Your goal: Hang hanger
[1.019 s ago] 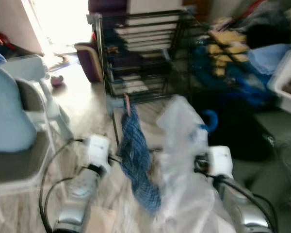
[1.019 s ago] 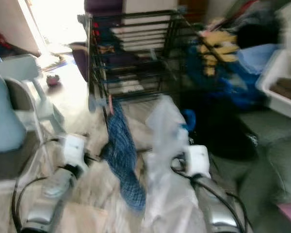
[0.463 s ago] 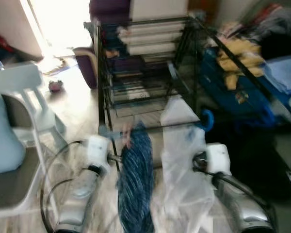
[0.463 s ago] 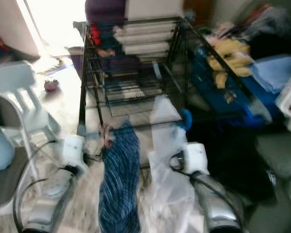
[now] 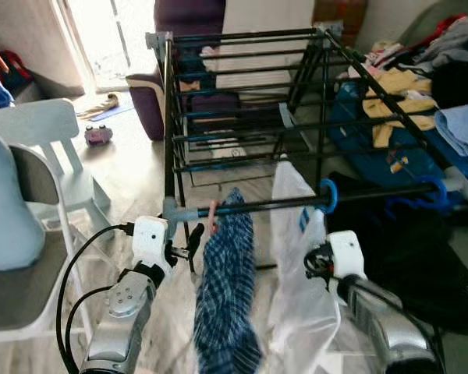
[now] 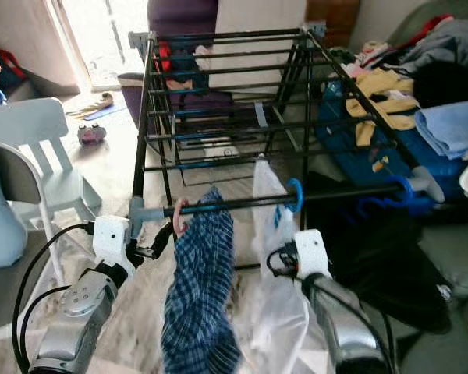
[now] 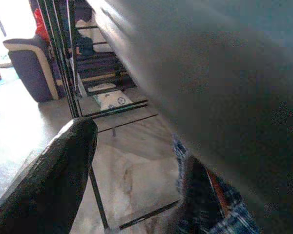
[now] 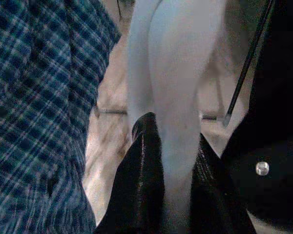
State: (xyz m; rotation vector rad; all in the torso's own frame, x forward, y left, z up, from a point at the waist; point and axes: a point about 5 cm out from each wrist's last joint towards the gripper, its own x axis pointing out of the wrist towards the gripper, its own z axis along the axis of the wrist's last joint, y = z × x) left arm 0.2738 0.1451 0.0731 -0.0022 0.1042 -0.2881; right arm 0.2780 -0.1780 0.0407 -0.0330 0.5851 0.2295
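A black drying rack (image 5: 242,78) stands before me. On its front bar (image 5: 273,204) hang a pink hanger hook (image 5: 211,212) with a blue plaid shirt (image 5: 226,288) and a blue hanger hook (image 5: 328,195) with a white see-through garment (image 5: 296,234). My left gripper (image 5: 192,251) is just left of the plaid shirt, under the bar's end. Its fingers (image 7: 53,180) are apart, with floor showing between them. My right gripper (image 5: 313,261) is shut on the white garment (image 8: 176,73), which runs between its black fingers (image 8: 141,185), beside the plaid cloth (image 8: 39,97).
A white chair (image 5: 54,132) and a grey chair seat (image 5: 23,280) stand at the left. A purple armchair (image 5: 152,93) is behind the rack. Piled clothes (image 5: 421,93) and a black heap (image 5: 421,257) lie to the right. A small toy (image 5: 98,135) lies on the floor.
The camera has moved and steadied, so the rack looks closer and sharp. The plaid shirt has swung from a slant to hanging straight down. Both grippers keep their places beside the garments.
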